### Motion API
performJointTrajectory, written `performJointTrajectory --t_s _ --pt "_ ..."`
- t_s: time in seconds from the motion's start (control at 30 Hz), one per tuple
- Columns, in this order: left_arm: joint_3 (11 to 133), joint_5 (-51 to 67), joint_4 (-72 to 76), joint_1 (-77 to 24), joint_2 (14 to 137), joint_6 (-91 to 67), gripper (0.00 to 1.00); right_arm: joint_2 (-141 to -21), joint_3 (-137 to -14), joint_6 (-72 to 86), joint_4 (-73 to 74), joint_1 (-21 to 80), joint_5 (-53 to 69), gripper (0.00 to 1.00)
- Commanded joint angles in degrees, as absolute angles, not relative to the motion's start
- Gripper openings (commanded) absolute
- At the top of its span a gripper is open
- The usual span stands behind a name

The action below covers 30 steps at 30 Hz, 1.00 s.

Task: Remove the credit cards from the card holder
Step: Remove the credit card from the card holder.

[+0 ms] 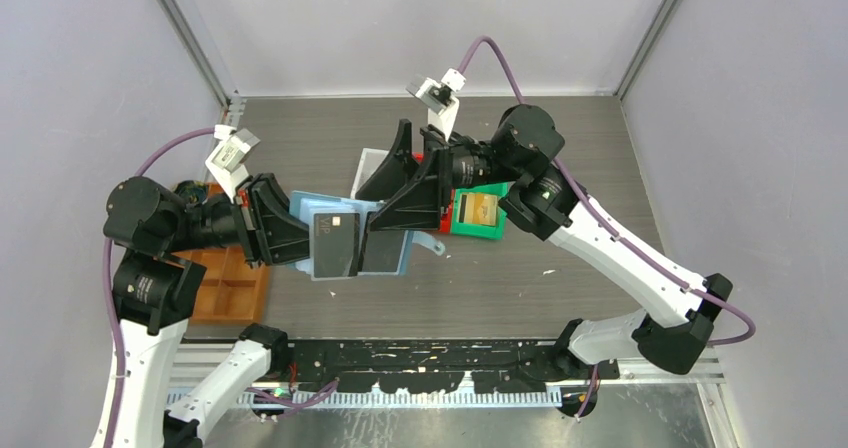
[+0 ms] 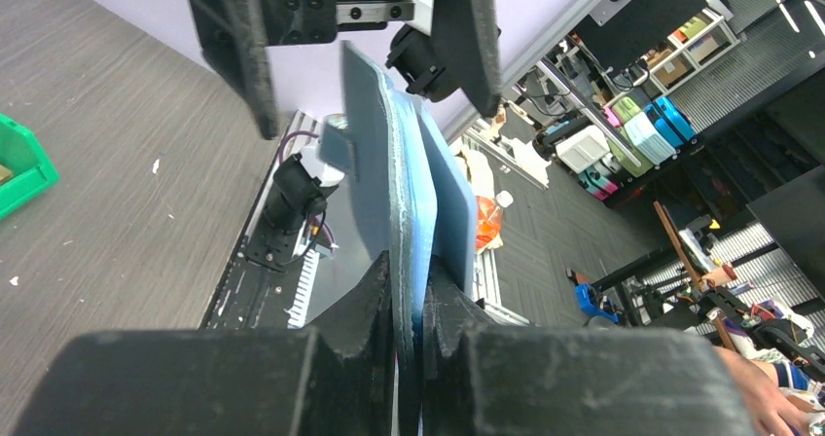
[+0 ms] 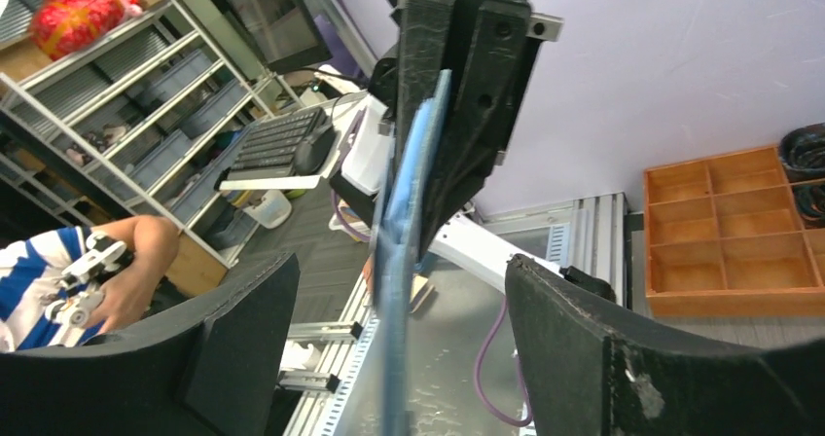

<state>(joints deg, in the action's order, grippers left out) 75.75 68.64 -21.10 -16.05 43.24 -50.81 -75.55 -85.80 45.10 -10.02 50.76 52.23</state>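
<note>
Card holder (image 1: 305, 210) clamped betw. L fingers (image 2: 365, 319); R fingers (image 3: 574, 329) straddle it.

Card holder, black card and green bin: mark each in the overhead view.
card holder (image 1: 305, 208): top view, pale blue upper-left corner.
black card (image 1: 335, 243): top view, middle of its face.
green bin (image 1: 476, 232): top view, near rim.

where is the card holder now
Top view: the card holder hangs above the table's middle, its left edge clamped in the left gripper, its right side between the right gripper's open jaws.
</note>
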Motion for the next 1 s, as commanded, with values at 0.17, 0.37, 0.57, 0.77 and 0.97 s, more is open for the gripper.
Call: performJointTrajectory --t_s 0.17,0.37,0.57,0.77,0.97 --pt "76.3 68.5 -17.0 -16.1 43.0 -51.8 0.00 -73.2 -87.4 44.1 -6.6 50.8 55.1 0.68" --pt "76.4 68.3 -17.0 -16.1 42.7 -51.6 0.00 -74.0 -88.8 44.4 -1.7 50.8 55.7 0.49" --pt "70.9 67.2 -19.1 -16.1 41.3 -46.0 0.41 -74.5 -91.9 42.3 7.9 50.8 54.2 0.01" --pt "66.7 69.2 -17.5 -16.0 40.3 -44.8 0.57 -74.1 -99.0 29.8 30.3 50.6 48.2 0.01" --pt "63.2 74.5 -10.3 -16.1 37.8 -47.1 0.56 -74.1 -102.6 25.3 39.9 50.6 45.4 0.01"
